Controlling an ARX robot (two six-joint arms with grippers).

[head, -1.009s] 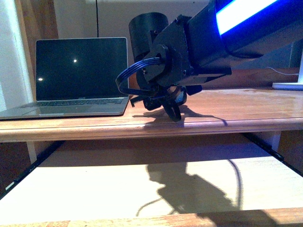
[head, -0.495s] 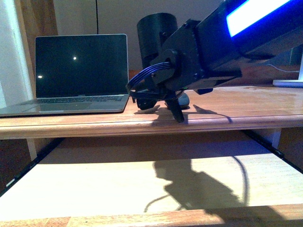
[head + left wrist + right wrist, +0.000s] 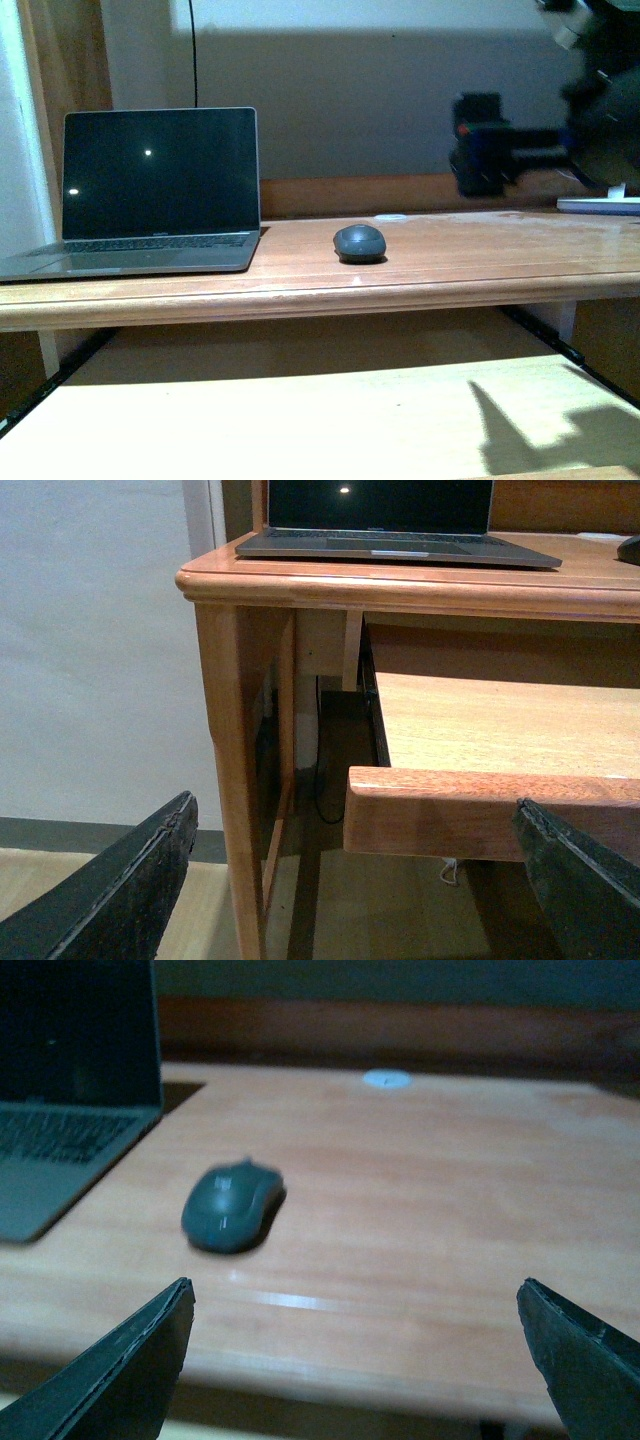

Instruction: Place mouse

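Mouse (image 3: 359, 242) sits on wood desk (image 3: 480, 252) nr laptop (image 3: 160, 180) (grey wall (image 3: 380, 100) behind).

We face the desk (image 3: 450, 250) head-on from our body camera, level with its top. Our left wrist camera looks from low beside its corner, and our right sits close above it. All share the laptop (image 3: 160, 175) and the mouse (image 3: 359, 242).

Home office, wooden desk (image 3: 450, 262), open laptop (image 3: 150, 190), pull-out tray (image 3: 480, 730)
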